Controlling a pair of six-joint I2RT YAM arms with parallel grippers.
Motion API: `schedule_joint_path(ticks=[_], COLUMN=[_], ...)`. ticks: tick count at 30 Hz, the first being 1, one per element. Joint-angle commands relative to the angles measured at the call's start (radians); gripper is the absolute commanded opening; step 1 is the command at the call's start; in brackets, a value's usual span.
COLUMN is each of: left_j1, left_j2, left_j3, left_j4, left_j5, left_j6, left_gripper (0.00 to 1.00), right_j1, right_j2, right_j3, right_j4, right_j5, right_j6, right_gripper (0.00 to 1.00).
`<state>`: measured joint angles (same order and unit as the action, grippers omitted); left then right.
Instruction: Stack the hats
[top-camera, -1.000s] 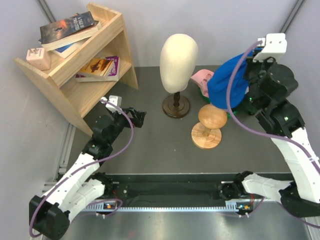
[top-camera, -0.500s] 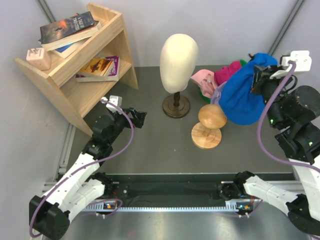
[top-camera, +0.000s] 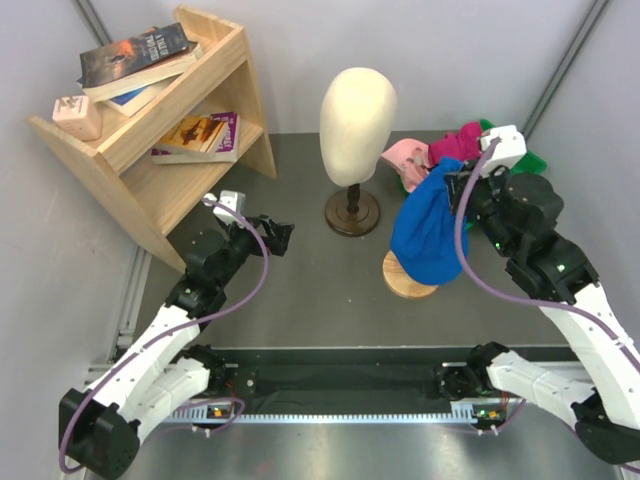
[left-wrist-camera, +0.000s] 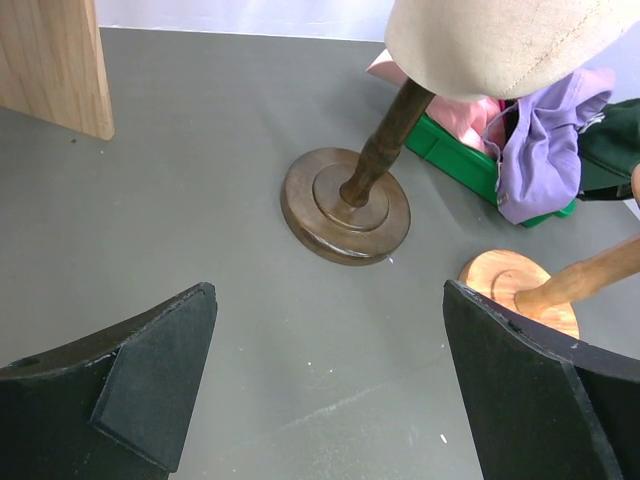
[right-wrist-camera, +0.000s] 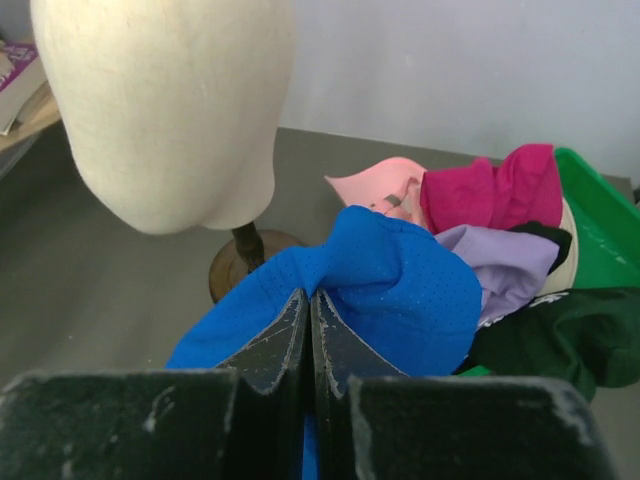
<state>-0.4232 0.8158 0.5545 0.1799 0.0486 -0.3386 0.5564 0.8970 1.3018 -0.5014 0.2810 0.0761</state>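
Right hand (right-wrist-camera: 308, 310) pinches soft blue cap (top-camera: 428, 240) over round wooden stand (top-camera: 400, 283); left hand (left-wrist-camera: 328, 305) gapes wide.

The left arm lies low on the left side, elbow bent, forearm reaching forward and a little right. Its end effector (top-camera: 277, 235) stands wide open, the fingers (left-wrist-camera: 150, 385) well apart with nothing between them. The right arm rises on the right, folded at the elbow, wrist turned leftward. Its end effector (top-camera: 452, 188) is clamped tight on a fold of the blue cap (top-camera: 425, 240).
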Motion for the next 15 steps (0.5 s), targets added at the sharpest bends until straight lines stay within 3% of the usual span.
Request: schedule_joint_path(ticks=[1,15], left_j1=[0.001,0.001], left_j2=[0.008,0.071], left_j3=[0.002,-0.008], left_j4=[0.066,0.104], left_j5=[0.034,0.108], left_j6=[0.001,-0.004], left_gripper=[0.99,0.99], right_j1=[0.013,0.011], right_j2=[0.014,0.125], right_j3=[-0.056,-0.171], right_j4=[0.092,0.221], right_j5=[-0.025,-0.051], right_j6=[0.037,0.044], right_gripper=[0.0,0.0])
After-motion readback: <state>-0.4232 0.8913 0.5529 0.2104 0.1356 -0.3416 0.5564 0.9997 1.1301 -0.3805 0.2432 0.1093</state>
